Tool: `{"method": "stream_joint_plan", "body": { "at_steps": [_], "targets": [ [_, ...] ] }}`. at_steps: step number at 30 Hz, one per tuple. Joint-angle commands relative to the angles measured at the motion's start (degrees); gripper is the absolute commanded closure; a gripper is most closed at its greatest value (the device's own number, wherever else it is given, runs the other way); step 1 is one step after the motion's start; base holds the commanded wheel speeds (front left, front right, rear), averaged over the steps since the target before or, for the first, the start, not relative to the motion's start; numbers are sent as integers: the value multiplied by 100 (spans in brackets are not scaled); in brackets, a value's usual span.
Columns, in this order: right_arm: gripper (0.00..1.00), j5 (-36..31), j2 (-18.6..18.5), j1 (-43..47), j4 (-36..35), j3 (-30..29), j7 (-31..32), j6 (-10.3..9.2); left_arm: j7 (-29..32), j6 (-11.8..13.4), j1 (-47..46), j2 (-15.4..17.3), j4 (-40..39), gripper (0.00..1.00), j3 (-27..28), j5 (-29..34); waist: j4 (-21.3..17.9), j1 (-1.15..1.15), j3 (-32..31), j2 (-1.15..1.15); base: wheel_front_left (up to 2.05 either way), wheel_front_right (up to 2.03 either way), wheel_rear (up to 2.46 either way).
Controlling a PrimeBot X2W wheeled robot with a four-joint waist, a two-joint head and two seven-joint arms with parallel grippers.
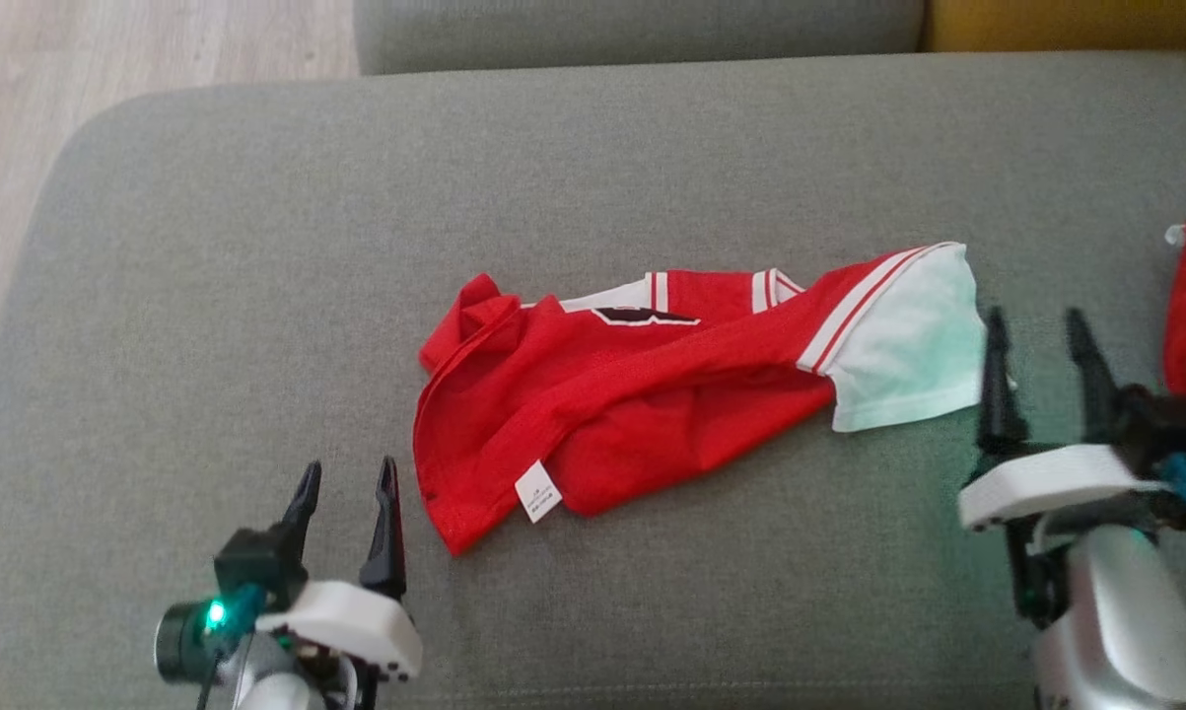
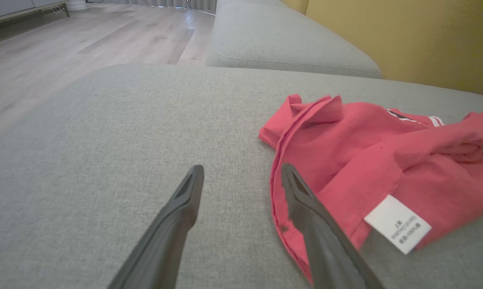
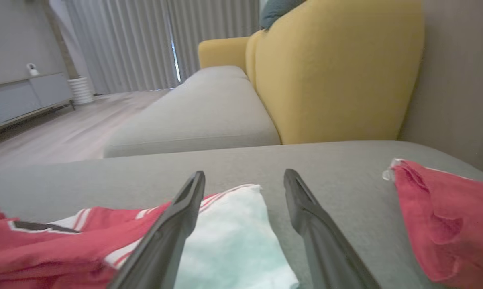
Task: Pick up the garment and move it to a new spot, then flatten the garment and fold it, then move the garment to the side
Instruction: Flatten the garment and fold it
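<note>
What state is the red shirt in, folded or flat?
Neither: the garment lies bunched and creased on the grey cushion, care label turned out.

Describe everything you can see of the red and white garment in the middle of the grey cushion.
The garment is a red, jersey-like top of thin cloth, with white striped trim, a black patch and a pale white end toward the robot's right. A white care label sticks out at its near edge. It lies crumpled and partly doubled over on the grey cushion. The open left gripper and open right gripper flank it; neither holds it.
</note>
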Motion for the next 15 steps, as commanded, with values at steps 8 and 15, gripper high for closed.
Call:
{"method": "stream_joint_plan", "body": {
  "at_steps": [8,15],
  "targets": [
    [0,-21,-10,557,-334,712,-67,37,-36,164,129,18,-107,0,212,-38,-68,0,-315,0,0,0,0],
    [0,-96,-10,749,-349,841,-67,37,-36,200,289,18,-113,0,246,-12,-30,0,-431,0,0,0,0]
  ]
}}
